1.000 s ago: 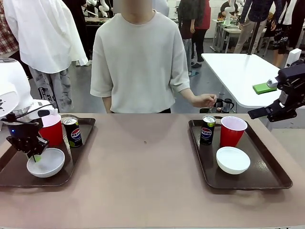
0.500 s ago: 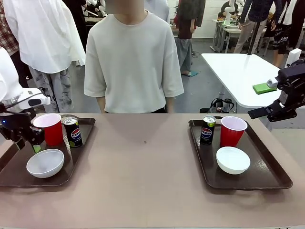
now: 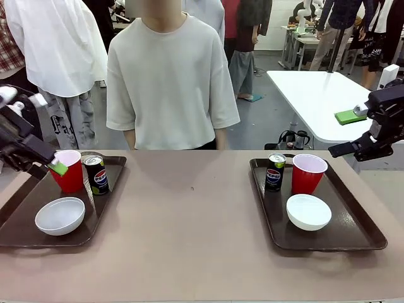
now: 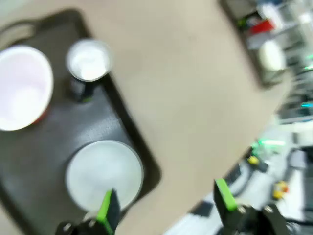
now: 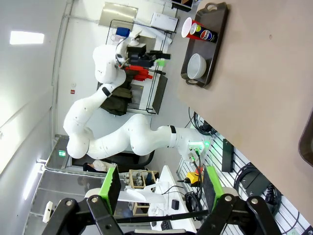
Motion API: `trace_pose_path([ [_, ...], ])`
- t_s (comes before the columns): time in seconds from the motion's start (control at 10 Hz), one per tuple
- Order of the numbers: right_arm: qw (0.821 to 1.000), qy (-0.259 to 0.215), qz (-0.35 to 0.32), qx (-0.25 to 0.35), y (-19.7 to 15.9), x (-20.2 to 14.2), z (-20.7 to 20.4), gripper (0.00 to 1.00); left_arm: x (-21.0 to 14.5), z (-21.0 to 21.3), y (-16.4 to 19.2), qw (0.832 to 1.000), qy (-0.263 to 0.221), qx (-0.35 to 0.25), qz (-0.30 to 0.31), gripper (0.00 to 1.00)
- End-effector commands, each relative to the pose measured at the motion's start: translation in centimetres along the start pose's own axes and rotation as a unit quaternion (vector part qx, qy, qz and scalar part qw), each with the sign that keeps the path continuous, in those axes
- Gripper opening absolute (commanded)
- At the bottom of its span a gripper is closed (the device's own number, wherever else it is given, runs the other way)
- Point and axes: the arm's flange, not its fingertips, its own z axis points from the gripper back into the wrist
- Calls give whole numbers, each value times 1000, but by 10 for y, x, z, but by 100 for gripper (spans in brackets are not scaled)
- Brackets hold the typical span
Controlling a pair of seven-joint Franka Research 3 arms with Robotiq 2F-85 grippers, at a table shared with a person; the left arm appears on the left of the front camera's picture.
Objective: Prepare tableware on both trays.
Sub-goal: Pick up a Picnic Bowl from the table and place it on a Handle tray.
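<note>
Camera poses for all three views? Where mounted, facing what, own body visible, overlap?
Front view: fixed between the arms, facing across the table at the person; left gripper at picture left, right gripper at picture right.
Left wrist view: on the left wrist, looking down past its open green-padded fingers onto the left tray with bowl, red cup and can.
Right wrist view: on the right wrist, rolled, looking across the table at the left arm; its own fingers open.
Shared: all three show the left tray.

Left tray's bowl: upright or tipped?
Upright. The white bowl sits flat on the left tray, opening up, empty inside.
</note>
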Motion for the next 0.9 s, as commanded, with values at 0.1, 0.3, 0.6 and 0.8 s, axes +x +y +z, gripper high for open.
trace_pose_path([
  [0.1, 1000, -4, 10, 13, 1, 3, -1, 88, -20, 32, 13, 975, -57, -205, 70, 100],
  [0.3, 1000, -4, 10, 13, 1, 3, -1, 88, -23, 43, 13, 943, -93, -264, 178, 100],
  [0.6, 1000, -4, 10, 13, 1, 3, -1, 88, -30, 73, 21, 898, -109, -337, 262, 100],
  [0.8, 1000, -4, 10, 13, 1, 3, -1, 88, -29, 80, 25, 900, -112, -325, 267, 100],
])
